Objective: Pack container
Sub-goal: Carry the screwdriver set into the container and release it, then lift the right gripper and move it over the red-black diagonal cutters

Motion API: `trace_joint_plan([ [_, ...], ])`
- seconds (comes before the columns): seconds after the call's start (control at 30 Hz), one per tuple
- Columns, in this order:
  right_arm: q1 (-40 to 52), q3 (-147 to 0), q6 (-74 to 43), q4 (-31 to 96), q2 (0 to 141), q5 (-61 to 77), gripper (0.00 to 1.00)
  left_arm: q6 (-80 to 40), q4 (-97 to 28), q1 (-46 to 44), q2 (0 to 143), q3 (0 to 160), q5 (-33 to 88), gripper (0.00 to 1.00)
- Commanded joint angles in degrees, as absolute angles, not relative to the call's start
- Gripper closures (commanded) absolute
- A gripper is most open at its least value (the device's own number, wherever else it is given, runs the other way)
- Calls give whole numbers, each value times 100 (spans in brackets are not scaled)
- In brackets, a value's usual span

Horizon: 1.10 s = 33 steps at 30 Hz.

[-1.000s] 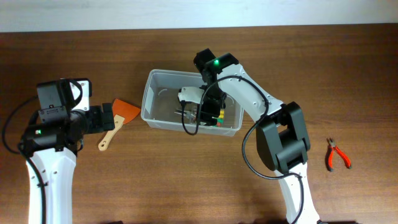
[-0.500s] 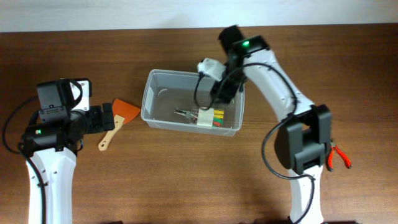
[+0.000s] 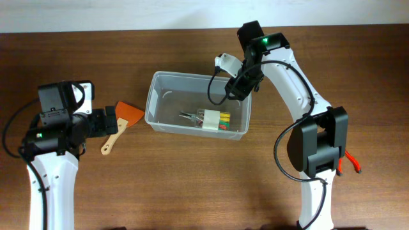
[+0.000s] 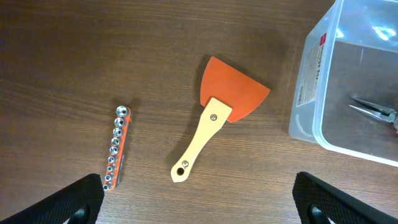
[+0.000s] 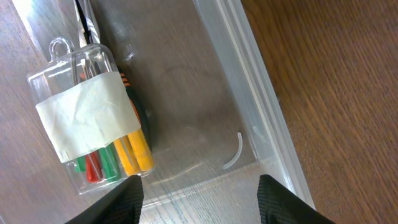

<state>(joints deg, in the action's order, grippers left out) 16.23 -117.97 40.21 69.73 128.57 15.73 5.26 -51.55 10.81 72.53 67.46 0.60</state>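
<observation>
The clear plastic container (image 3: 160,83) stands mid-table and holds a small clear packet of coloured bits (image 3: 214,121) and pliers (image 3: 190,116). The packet (image 5: 93,124) and the container wall (image 5: 249,81) show in the right wrist view. My right gripper (image 3: 238,88) is open and empty above the container's right end (image 5: 199,205). My left gripper (image 3: 110,123) is open and empty left of the container, above an orange scraper (image 3: 121,121) with a wooden handle. The left wrist view shows the scraper (image 4: 217,118), a strip of sockets (image 4: 116,146) and the container's left end (image 4: 311,81), with my fingers apart (image 4: 199,199).
Red-handled pliers (image 3: 348,161) lie on the table at the far right, partly behind my right arm's base.
My right gripper has risen out of the container and moved right and back, leaving the packet of coloured bits lying inside. The left arm has not moved.
</observation>
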Motion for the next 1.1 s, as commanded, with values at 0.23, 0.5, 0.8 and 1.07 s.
trace_joint_plan([
  [0.23, 1636, -11878, 4021, 6761, 13100, 1553, 41, 471, -5166, 1103, 7172, 6873, 64, 1],
  [0.5, 1636, -11878, 4014, 6372, 13100, 1208, 39, 471, -5164, 1103, 7172, 6873, 64, 1],
  [0.8, 1636, -11876, 3999, 6206, 13100, 1133, 35, 471, -5164, 1103, 7172, 6873, 64, 1],
  [1.07, 1605, -11878, 3999, 6143, 13100, 1129, 34, 473, -5164, 1103, 7172, 6873, 64, 1],
])
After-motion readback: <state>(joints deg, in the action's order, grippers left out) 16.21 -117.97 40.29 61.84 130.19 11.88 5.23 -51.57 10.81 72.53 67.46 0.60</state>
